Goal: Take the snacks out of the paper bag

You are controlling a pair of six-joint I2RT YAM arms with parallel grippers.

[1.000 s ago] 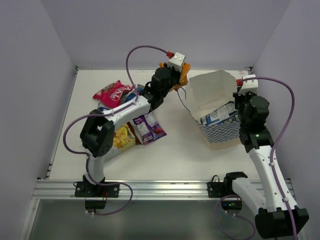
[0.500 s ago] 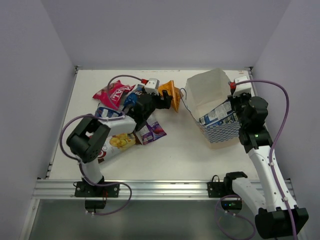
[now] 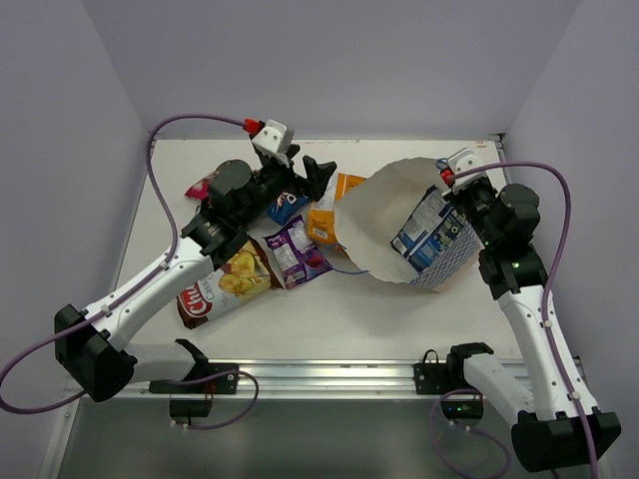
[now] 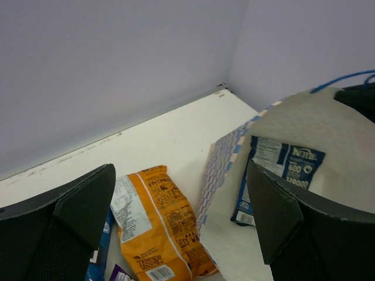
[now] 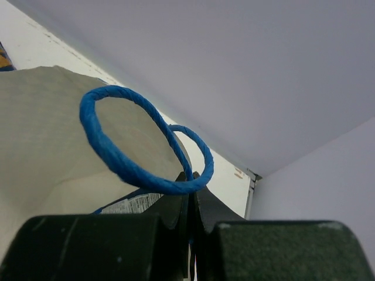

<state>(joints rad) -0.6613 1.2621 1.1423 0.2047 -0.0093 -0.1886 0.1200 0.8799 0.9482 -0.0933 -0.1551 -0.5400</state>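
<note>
Orange packet (image 3: 323, 216) dropped; paper bag (image 3: 374, 225) tipped, half-hiding blue-white packet (image 3: 424, 232).

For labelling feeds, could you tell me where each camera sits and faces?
Top external: overhead, near side, looking down at table; left arm, right arm show.
Left wrist: mid-table, facing orange packet and paper bag; open left pincer shows.
Right wrist: at the bag, facing far wall; right pincer shut on cord handle.
Shared: top and left wrist see the blue-white packet.

Right gripper (image 5: 191, 202): jaws pressed together at the base of the blue cord handle (image 5: 117, 92). Paper bag (image 5: 53, 129), cream inner wall, fills left. Snack packet (image 5: 136, 204) label shows under the loop.
</note>
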